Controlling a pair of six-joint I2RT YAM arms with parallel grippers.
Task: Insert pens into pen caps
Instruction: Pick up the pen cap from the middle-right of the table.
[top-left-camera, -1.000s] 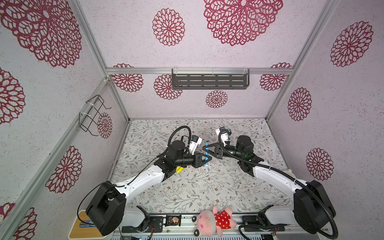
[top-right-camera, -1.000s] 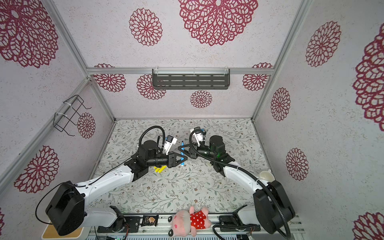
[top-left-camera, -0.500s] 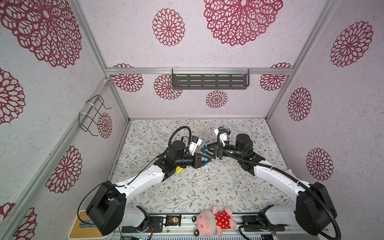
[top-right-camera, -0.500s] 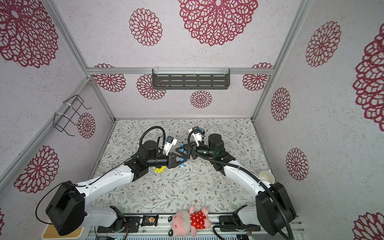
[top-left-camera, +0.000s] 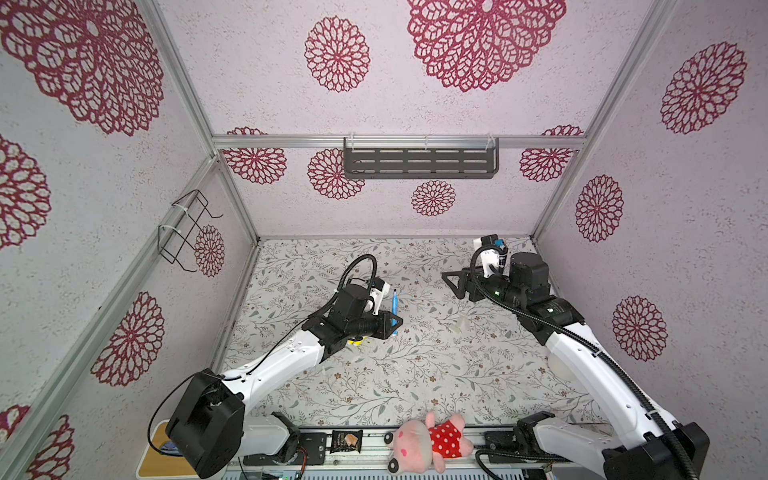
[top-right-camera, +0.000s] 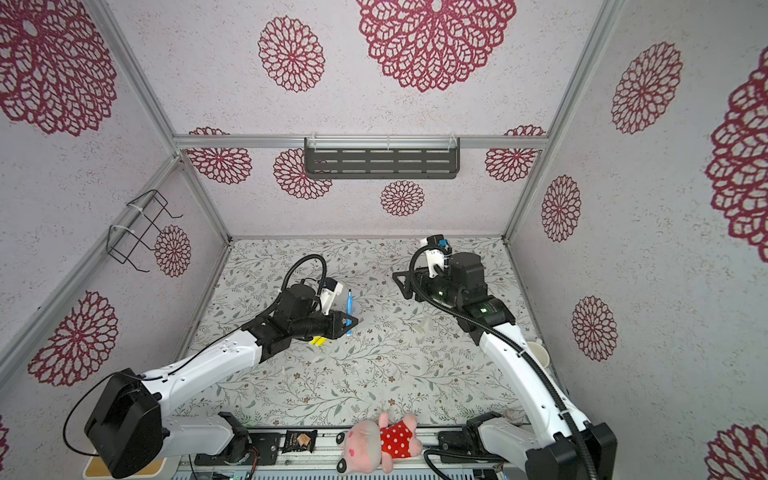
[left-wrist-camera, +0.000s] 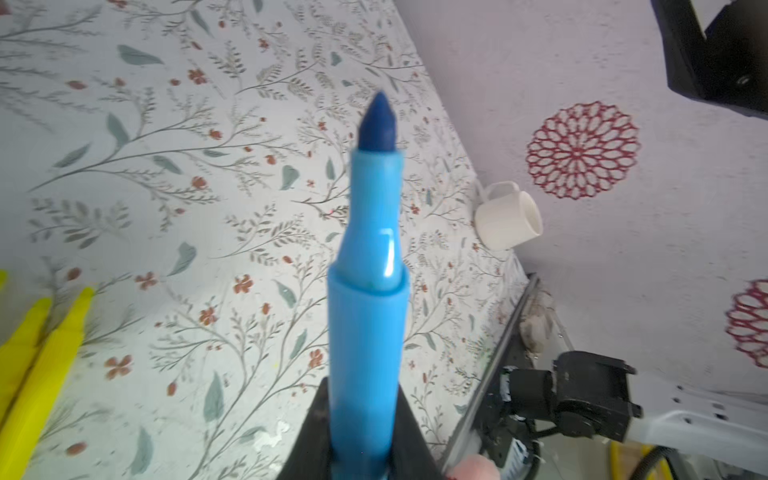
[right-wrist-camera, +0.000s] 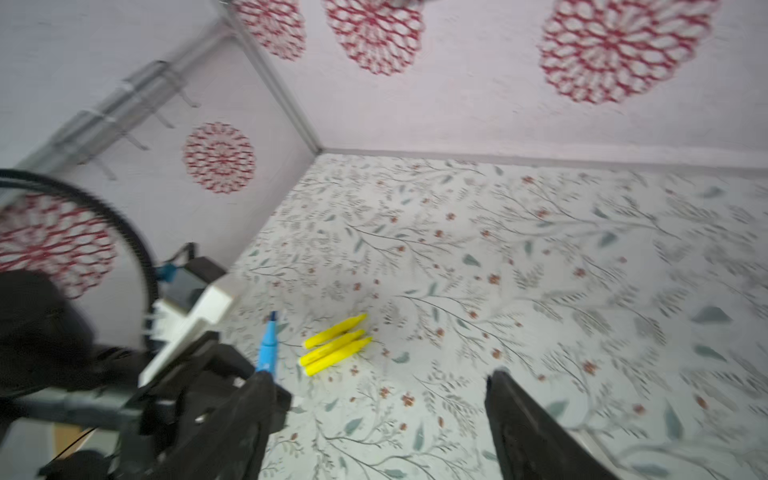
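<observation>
Top views, both of them, are showing the flowered surface (top-left-camera: 415, 374) lying under two arms. The right end effector (top-left-camera: 448, 281) is hanging spread and empty toward 2 o'clock. It is well apart from the left end effector (top-left-camera: 390, 325), which is pinching the blue pen (top-left-camera: 395, 303) near the centre, bare tip pointing to 12 o'clock. Three yellow pens (right-wrist-camera: 336, 343) are lying together at the blue pen's 8 o'clock. A whitish cap (top-left-camera: 457, 325) seems to be lying at its 3 o'clock. The risk is that the small pale cap is blending into the print, so a misjudged pinch could be flicking it away or squashing it.
</observation>
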